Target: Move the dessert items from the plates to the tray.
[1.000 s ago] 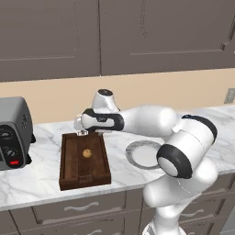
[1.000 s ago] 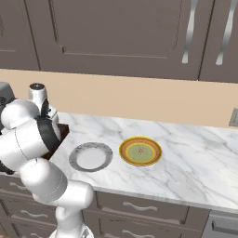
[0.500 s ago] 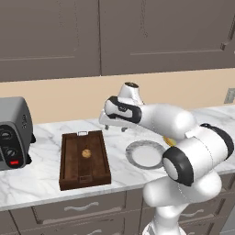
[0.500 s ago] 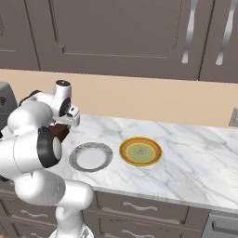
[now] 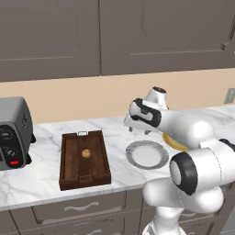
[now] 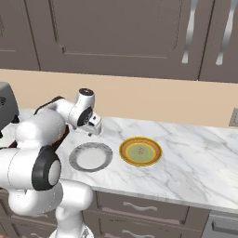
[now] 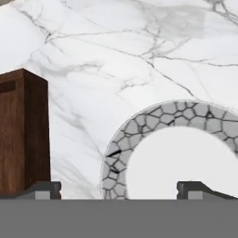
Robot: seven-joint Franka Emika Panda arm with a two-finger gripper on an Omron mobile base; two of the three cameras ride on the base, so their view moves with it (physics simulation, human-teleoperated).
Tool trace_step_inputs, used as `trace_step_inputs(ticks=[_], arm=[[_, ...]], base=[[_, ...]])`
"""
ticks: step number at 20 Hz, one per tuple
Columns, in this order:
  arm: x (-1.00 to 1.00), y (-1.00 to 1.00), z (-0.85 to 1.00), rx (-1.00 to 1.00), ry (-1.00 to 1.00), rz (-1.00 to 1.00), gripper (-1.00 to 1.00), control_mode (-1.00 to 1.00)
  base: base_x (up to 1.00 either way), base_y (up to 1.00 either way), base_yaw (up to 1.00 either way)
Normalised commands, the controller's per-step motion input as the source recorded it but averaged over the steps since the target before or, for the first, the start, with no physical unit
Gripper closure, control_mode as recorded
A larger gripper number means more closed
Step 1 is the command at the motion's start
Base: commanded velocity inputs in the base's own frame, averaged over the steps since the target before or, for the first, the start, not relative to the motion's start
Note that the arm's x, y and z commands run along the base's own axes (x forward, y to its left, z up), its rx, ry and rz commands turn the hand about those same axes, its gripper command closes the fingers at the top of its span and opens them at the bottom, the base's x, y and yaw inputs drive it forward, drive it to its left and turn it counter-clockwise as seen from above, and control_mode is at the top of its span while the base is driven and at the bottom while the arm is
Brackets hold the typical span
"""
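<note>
Moving right from over the tray (image 5: 85,159), the gripper (image 5: 137,130) now hangs mid-frame above the counter (image 6: 195,162), fingers wide apart (nothing in them). One dessert lump (image 5: 85,153) sits in the tray; grey plate (image 5: 147,154) and yellow plate (image 6: 140,151) lie right of it.

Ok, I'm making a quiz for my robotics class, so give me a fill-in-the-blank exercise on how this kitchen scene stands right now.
1. One dessert item lies inside the ____.
2. The grey plate holds ____ dessert items.
3. The hand hovers above the counter with its jaws ____.
4. On the counter, the yellow plate sits on the side of the grey plate away from the ____.

Missing words: tray; no; open; tray
</note>
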Motion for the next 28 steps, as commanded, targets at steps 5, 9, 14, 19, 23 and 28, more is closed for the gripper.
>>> trace_step_inputs(ticks=[5,9,14,19,23,28], arm=[[0.00,-1.00,-0.07,0.00,-0.09,-0.01,-1.00,-1.00],[0.06,-1.00,-0.30,0.00,-0.05,0.04,-1.00,-1.00],[0.09,-1.00,-0.22,-0.02,-0.14,0.09,-1.00,-1.00],[0.02,-0.83,-0.01,-0.11,-0.18,0.00,-1.00,-1.00],[0.16,-0.10,-0.01,-0.22,-0.02,-0.08,-1.00,-1.00],[0.32,0.05,-0.08,-0.24,0.00,-0.12,-1.00,-1.00]], base=[[0.00,0.00,0.00],[0.00,0.00,0.00],[0.00,0.00,0.00],[0.00,0.00,0.00],[0.00,0.00,0.00],[0.00,0.00,0.00]])
